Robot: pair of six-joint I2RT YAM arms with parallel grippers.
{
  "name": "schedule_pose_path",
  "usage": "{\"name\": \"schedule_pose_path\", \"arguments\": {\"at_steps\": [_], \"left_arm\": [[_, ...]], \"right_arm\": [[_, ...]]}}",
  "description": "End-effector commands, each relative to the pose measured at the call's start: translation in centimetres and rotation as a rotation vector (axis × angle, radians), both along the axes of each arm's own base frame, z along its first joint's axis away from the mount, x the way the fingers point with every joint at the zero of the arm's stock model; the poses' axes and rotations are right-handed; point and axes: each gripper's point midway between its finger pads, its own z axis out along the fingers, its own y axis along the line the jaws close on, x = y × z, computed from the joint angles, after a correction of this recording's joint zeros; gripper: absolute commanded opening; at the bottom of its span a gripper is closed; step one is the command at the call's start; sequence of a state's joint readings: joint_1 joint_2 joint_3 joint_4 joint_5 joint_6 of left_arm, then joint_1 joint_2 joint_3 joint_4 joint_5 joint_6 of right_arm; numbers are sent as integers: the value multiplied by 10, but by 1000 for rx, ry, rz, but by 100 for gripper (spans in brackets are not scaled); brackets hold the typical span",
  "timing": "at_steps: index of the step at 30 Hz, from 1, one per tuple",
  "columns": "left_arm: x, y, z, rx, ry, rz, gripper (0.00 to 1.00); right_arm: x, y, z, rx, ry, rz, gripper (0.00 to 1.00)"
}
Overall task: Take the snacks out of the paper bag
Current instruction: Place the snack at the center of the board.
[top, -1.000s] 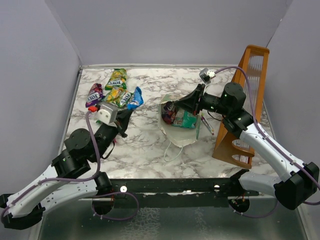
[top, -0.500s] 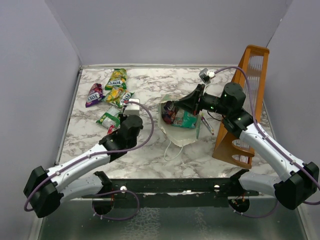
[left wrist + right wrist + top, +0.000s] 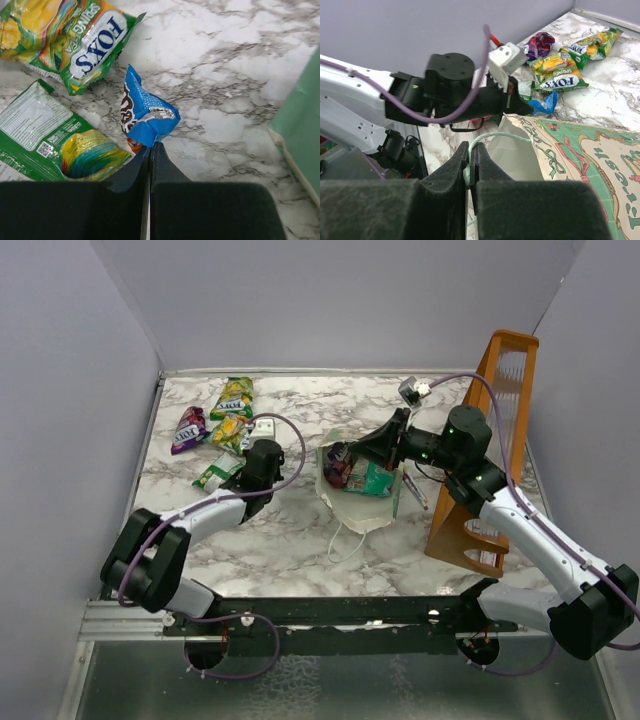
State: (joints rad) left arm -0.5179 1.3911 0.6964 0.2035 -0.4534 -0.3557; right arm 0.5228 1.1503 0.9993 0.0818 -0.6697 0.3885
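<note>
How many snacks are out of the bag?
5, all left of the paper bag: a green-yellow one farthest back, purple, yellow Fox's Spring Tea beside it, green nearer, blue at the left gripper. Overlaps may hide more.

Looking like a robotics lab test cell: sitting enclosed by plain grey panel walls (image 3: 350, 300), resting on a marble-pattern table (image 3: 290, 540), anchoring two cabled arms (image 3: 540, 540) to a black rail (image 3: 340, 612).

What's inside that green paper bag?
A purple packet and a teal packet show at the mouth of the paper bag; anything deeper is hidden by its wall.
</note>
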Motion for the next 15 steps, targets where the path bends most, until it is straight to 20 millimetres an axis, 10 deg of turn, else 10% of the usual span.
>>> {"name": "schedule_pose_path", "arguments": {"at_steps": [1, 7, 15], "left_arm": [[22, 16, -17, -36, 25, 102, 7], [-1, 9, -12, -153, 32, 61, 65], [-40, -7, 86, -253, -103, -156, 71]], "right_arm": [[-5, -3, 11, 16, -29, -11, 1], [-8, -6, 11, 9, -35, -18, 1], [-5, -4, 8, 3, -37, -13, 1]]}}
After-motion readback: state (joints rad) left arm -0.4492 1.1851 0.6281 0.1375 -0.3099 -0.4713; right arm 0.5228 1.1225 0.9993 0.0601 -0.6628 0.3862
